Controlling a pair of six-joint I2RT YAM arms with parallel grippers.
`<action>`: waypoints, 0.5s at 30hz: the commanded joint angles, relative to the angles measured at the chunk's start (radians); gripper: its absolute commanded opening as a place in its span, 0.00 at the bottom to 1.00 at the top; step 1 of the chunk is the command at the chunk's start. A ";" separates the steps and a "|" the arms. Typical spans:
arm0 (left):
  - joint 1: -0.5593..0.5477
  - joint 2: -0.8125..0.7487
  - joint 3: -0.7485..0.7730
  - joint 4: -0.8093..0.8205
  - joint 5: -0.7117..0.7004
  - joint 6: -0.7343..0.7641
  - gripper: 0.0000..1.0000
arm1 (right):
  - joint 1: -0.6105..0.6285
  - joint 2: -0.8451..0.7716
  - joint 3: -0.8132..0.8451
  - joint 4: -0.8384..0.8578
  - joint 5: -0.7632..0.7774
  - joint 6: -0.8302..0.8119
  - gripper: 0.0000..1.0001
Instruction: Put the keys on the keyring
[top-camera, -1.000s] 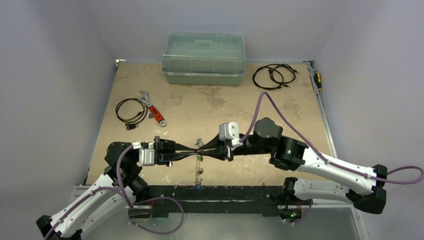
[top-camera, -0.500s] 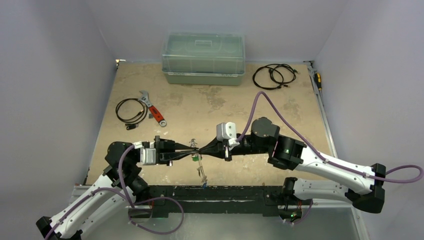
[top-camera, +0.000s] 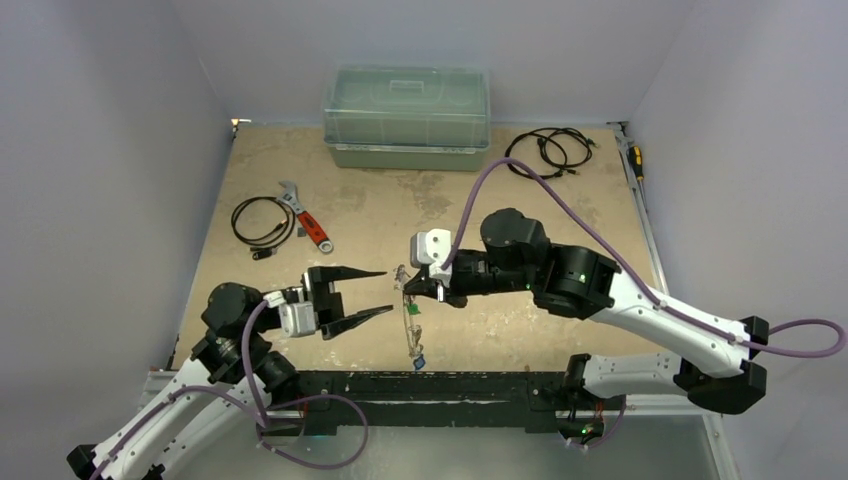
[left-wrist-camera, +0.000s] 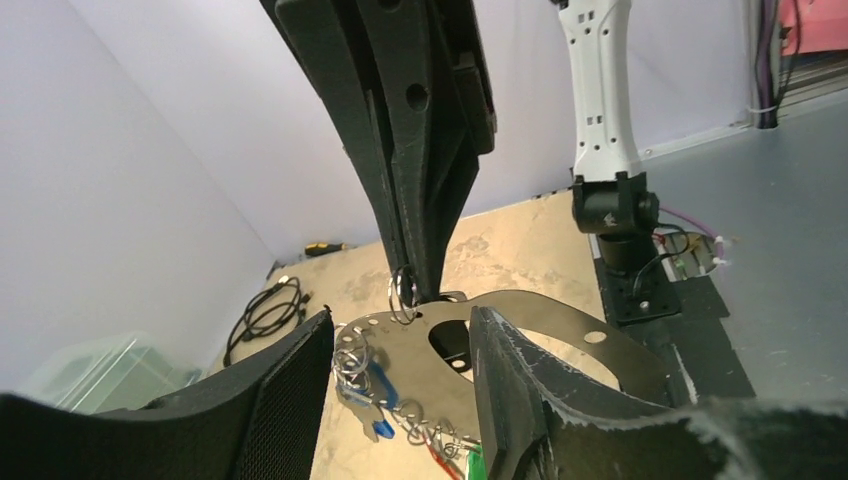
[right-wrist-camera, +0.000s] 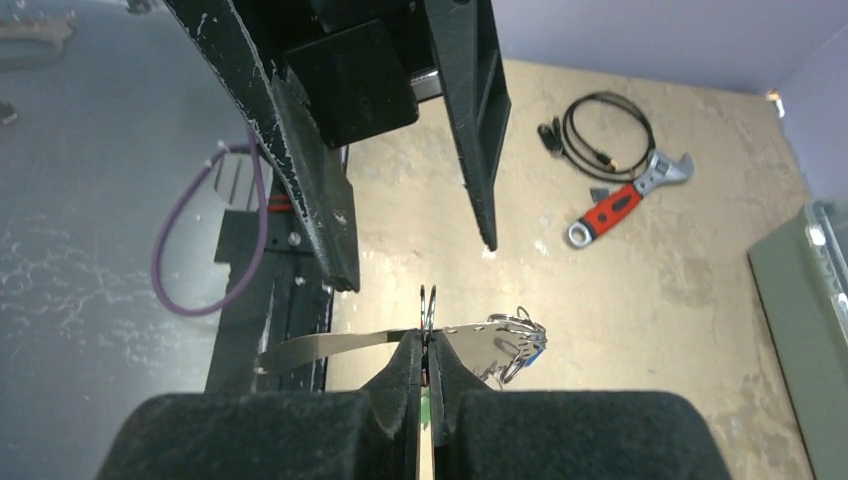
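The right gripper (right-wrist-camera: 428, 345) is clenched on the keyring (left-wrist-camera: 570, 322), which is pinched edge-on between its two fingertips. A small wire ring (left-wrist-camera: 404, 286) is seen just at those tips. From the grip the flat silver crescent is stretched out toward the near edge of the table (top-camera: 560, 215). The keys (left-wrist-camera: 375, 385) are bunched along its rim just beside the grasp, and blue, red and green tags can be made out among them. Whether the far end of the crescent is resting on the table cannot be told.

The left gripper (top-camera: 388, 290) is released, its jaws spread wide. It is pointed at the keyring from the left and is kept just apart from it, with nothing between its fingers.

Farther out, a red-handled wrench (top-camera: 305, 222) and a coiled black cable (top-camera: 262, 220) are laid at the left. A lidded green box (top-camera: 407, 117) is set at the far edge, with a second cable (top-camera: 548, 152) to its right.
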 joint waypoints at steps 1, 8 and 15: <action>0.003 0.028 0.036 -0.078 -0.095 0.069 0.52 | 0.004 0.058 0.121 -0.180 0.041 -0.053 0.00; 0.004 0.066 0.046 -0.105 -0.210 0.058 0.52 | 0.006 0.134 0.178 -0.360 0.166 -0.015 0.00; 0.004 0.089 0.012 -0.075 -0.232 0.036 0.54 | 0.005 0.209 0.176 -0.423 0.241 0.022 0.00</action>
